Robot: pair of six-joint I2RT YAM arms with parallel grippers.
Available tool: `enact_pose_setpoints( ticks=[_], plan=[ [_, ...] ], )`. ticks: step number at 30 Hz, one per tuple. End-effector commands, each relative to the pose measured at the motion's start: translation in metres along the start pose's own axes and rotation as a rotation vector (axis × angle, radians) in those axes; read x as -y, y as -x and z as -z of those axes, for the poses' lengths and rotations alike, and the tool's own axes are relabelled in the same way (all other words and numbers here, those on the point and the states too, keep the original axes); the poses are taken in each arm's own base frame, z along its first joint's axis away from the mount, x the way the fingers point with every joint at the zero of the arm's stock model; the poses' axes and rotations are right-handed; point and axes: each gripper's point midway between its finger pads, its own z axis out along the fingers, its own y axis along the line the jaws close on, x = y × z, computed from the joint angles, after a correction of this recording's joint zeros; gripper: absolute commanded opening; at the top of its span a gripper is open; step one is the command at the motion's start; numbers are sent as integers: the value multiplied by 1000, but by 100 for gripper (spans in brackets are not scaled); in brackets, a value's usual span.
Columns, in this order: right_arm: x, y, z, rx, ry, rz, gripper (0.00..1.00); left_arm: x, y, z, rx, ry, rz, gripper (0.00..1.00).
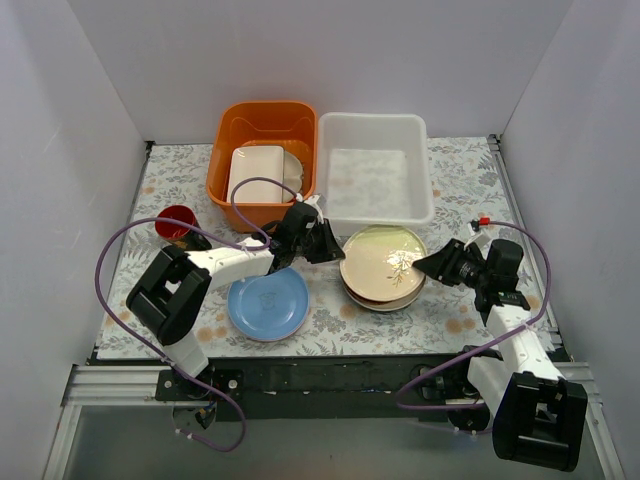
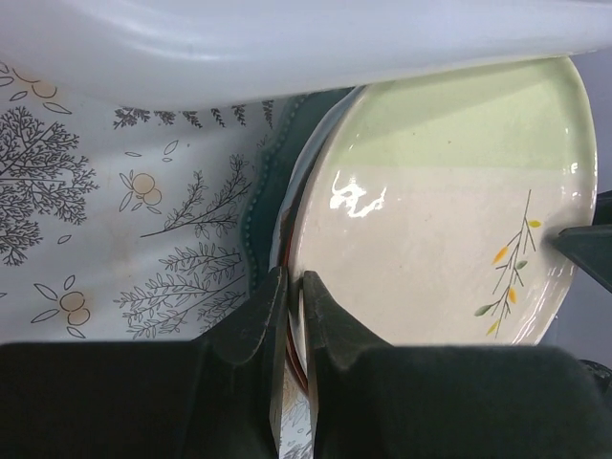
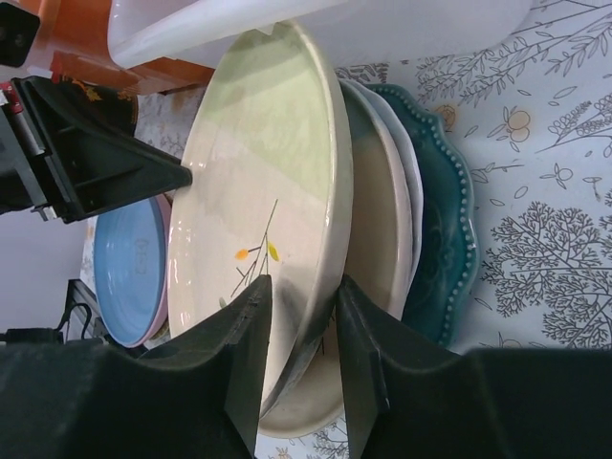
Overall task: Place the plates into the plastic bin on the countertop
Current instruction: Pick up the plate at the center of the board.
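Observation:
A cream plate with a leaf pattern (image 1: 383,258) tops a stack just in front of the white plastic bin (image 1: 373,215). It is tilted up off the plates below. My left gripper (image 1: 325,245) is shut on its left rim, seen close in the left wrist view (image 2: 295,282). My right gripper (image 1: 432,265) is shut on its right rim (image 3: 304,287). Below it lie a second cream plate (image 3: 378,229), a pale one and a teal scalloped plate (image 3: 445,239). A light blue plate (image 1: 267,303) lies on a pink one at the front left.
An orange tub (image 1: 262,125) holding a cream rectangular dish (image 1: 256,175) stands left of the bin. A red cup (image 1: 178,222) sits at the left on the floral cloth (image 1: 460,170). White walls enclose the back and sides.

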Motion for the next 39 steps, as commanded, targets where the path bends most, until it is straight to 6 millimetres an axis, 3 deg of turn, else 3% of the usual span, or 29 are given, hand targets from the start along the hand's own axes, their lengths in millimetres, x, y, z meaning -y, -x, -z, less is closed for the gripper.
enact_pose_setpoints(
  ticks=[1, 10, 23, 24, 27, 28, 39],
  plan=[
    [-45, 5, 5, -17, 220, 80, 39, 7, -15, -7, -53, -10, -21, 2],
    [-50, 3, 5, -19, 259, 88, 39, 9, -21, -13, -70, -9, -25, 0],
    [-56, -6, 6, -42, 337, 52, 38, 19, -14, -6, -44, -19, -42, 1],
    [-56, -6, 6, -41, 340, 55, 36, 19, -14, -7, -45, -20, -42, 1],
    [-56, -5, 6, -41, 336, 50, 14, 21, -16, -7, -50, -23, -43, 1],
    [-55, -4, 5, -41, 329, 45, 2, 22, -16, -7, -49, -23, -44, 1],
    [-36, -2, 3, -52, 186, -3, 1, 23, -18, -1, -44, -21, -55, 16]
  ],
)
